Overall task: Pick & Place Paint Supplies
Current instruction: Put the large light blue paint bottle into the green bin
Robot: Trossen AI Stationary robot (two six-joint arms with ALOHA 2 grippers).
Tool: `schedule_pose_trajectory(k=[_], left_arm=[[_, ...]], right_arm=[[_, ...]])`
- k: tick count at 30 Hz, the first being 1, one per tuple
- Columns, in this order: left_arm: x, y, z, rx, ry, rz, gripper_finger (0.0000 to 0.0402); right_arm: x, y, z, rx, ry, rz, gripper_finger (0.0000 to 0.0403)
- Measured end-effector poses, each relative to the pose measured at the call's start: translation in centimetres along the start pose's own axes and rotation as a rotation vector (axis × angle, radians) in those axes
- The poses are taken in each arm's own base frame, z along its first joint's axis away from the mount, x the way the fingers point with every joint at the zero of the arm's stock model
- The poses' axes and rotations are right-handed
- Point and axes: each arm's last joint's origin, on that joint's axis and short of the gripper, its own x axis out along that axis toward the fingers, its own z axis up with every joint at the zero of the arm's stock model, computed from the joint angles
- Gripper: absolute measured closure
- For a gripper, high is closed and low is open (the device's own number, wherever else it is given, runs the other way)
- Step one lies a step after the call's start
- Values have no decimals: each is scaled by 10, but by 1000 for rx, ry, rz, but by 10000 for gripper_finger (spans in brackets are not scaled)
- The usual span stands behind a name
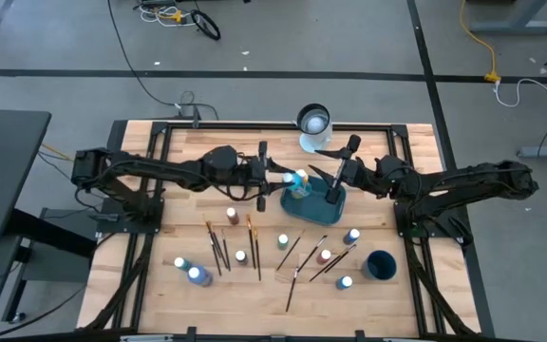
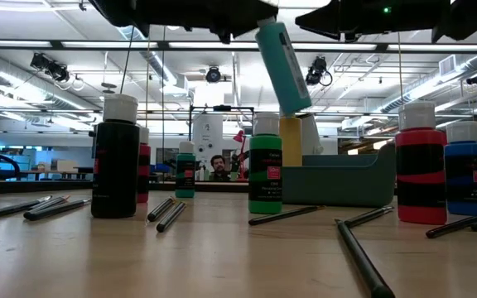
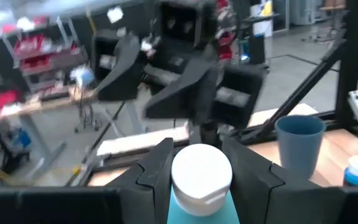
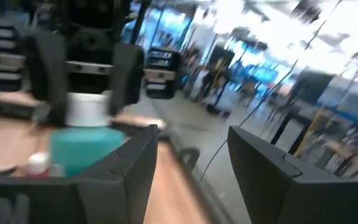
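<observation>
One teal bottle clamped in left gripper above tray rim; right gripper wide.

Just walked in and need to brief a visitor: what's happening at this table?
The left gripper holds a teal paint bottle by its white cap, tilted above the teal bin. The right gripper is open beside the bin, holding nothing. More paint bottles and brushes lie on the wooden table.

The teal bottle has its cap visible between the left claw's fingers; its base is cut off in the left wrist view.
</observation>
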Motion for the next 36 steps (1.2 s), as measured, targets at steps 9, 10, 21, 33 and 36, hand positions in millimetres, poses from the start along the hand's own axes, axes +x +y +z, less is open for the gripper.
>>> schedule_pose_trajectory(k=[9,10,21,33,36], left_arm=[[0,2,3,-10,-33,30,271],[0,2,3,-20,-33,30,271],[0,3,2,-64,-12,69,271],[0,3,4,-61,-33,61,270],[0,3,4,-63,-35,62,271]], right_arm=[[12,7,17,254,128,364,202],[15,8,17,253,130,364,202],[32,18,-1,90,204,282,133],[44,23,-5,40,158,276,119],[47,20,4,62,134,260,136]])
